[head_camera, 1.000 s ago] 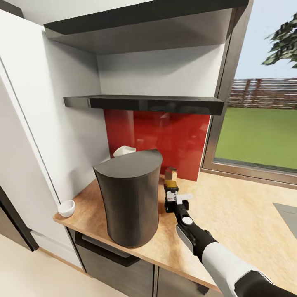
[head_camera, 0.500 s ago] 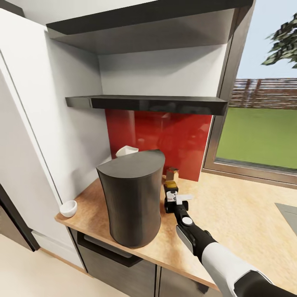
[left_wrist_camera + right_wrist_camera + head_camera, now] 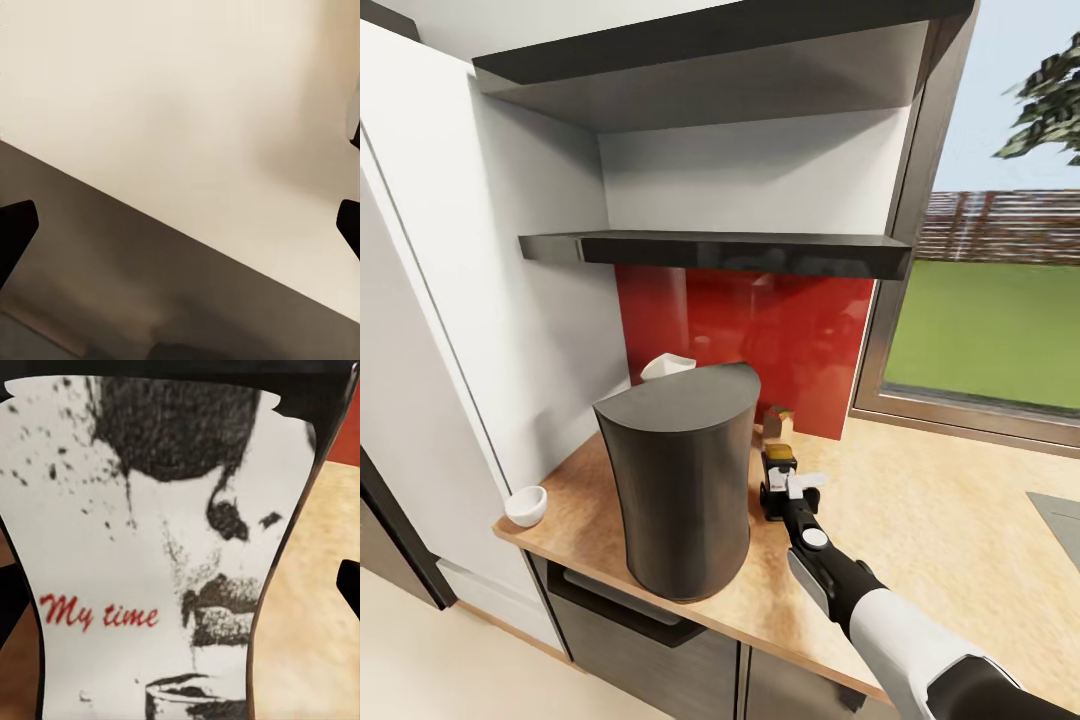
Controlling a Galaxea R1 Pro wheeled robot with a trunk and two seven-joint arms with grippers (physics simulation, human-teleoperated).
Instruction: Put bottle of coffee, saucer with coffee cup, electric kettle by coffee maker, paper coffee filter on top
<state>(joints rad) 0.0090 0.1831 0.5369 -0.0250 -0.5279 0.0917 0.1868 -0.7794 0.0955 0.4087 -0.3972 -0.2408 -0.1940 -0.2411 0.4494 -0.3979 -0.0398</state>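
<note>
The right gripper (image 3: pixel 780 487) is open around the bottle of coffee (image 3: pixel 777 468), which stands just beside the coffee maker (image 3: pixel 678 480) on the countertop (image 3: pixel 920 520). In the right wrist view the bottle's white label (image 3: pixel 150 562) sits between the fingers.

- The coffee maker (image 3: pixel 678 480) hides most of the white paper filter (image 3: pixel 663 367) behind it;
- the right gripper (image 3: pixel 780 487) covers the lower part of the coffee bottle (image 3: pixel 779 461);
- the bottle's label (image 3: pixel 150 555) runs past the frame edges.

Bright, even daylight from the window (image 3: pixel 1000 300); soft shadows, wide-angle edge stretch.
</note>
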